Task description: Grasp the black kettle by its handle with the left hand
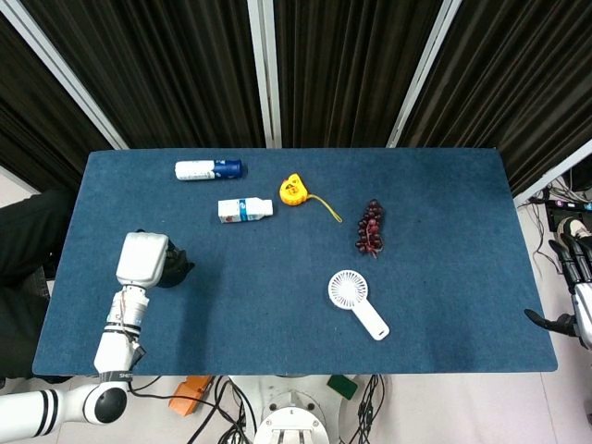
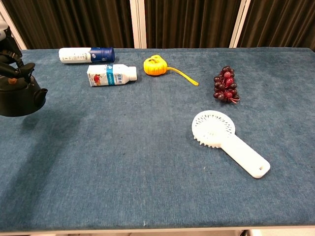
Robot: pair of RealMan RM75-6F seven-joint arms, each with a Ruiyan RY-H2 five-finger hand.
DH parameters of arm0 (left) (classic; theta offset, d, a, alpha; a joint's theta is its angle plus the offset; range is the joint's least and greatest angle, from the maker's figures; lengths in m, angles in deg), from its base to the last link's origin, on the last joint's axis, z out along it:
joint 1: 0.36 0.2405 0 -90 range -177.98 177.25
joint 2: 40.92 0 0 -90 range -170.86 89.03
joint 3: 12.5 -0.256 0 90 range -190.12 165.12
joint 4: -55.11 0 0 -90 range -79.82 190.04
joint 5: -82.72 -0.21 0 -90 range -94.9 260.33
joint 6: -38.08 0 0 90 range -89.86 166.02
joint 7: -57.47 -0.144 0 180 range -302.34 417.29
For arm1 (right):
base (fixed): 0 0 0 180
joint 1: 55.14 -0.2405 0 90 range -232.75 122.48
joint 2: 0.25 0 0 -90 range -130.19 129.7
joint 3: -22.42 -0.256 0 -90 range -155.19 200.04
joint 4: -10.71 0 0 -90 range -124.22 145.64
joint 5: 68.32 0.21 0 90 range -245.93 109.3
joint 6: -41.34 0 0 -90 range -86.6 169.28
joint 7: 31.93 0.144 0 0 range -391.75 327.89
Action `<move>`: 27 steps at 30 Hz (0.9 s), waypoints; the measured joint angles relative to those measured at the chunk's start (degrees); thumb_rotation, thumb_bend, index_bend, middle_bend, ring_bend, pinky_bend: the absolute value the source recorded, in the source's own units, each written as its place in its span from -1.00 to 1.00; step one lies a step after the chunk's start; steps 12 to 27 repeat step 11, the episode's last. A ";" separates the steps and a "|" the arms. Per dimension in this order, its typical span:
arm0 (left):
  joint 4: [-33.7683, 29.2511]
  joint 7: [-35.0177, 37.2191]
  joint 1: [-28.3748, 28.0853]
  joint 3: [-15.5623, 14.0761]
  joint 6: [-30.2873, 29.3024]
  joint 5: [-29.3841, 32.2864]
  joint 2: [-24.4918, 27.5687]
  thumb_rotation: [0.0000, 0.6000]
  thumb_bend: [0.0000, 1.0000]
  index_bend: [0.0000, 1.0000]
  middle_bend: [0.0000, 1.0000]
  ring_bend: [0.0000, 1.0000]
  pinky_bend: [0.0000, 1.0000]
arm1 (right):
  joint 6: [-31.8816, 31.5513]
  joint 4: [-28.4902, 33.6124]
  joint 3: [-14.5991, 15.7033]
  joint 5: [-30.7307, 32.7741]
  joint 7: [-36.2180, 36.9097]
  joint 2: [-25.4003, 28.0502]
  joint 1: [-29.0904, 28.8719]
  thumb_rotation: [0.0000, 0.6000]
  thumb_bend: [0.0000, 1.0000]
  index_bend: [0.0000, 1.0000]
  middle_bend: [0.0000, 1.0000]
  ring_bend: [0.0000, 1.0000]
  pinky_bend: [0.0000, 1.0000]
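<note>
From the head view, the left hand (image 1: 141, 259) is sitting over the black kettle (image 1: 173, 269) at about 8 o'clock on the blue table (image 1: 444, 222), covering most of it, while the right hand (image 1: 575, 287) is hanging off the table's edge at 4 o'clock with fingers apart, holding nothing. From the chest view, the kettle (image 2: 19, 98) is showing at 9 o'clock, its handle (image 2: 15, 70) being gripped by dark fingers (image 2: 9, 55) of the left hand.

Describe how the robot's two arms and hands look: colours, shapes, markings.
The left hand has a boxy silver-white back and dark fingers. Its forearm is white and segmented with dark rings, ending at a black and white striped joint. The right hand is dark with slim fingers on a pale grey wrist.
</note>
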 measured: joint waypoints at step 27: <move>0.94 -0.29 -0.21 0.98 0.72 0.17 -0.96 0.56 -0.12 1.00 1.00 1.00 0.13 | 0.52 -0.42 -0.07 0.39 0.27 -0.18 -0.11 1.00 -1.00 -1.00 -0.94 -1.00 -1.00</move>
